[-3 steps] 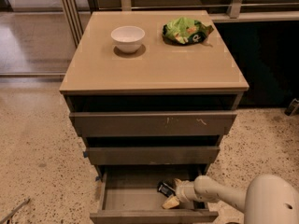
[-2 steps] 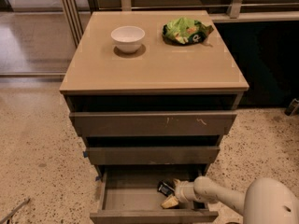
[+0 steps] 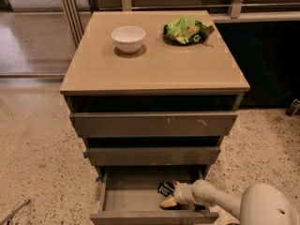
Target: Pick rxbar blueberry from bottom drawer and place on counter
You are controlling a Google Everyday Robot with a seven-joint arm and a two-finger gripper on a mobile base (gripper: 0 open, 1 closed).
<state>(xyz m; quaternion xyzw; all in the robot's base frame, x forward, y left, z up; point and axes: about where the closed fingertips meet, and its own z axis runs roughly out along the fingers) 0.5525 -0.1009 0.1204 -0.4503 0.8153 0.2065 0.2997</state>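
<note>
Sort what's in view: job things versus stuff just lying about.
Job: rxbar, in the bottom drawer; counter; gripper, down in that drawer by the rxbar.
Lying about: bowl and chip bag, both on the counter.

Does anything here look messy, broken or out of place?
Little stands out. The top drawer front has pale scuffs, and the green chip bag lies crumpled on the counter. The gripper is in the bottom drawer by the rxbar blueberry.

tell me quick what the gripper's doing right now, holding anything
Gripper: down in the bottom drawer, right at the rxbar blueberry; open, not holding the bar.
</note>
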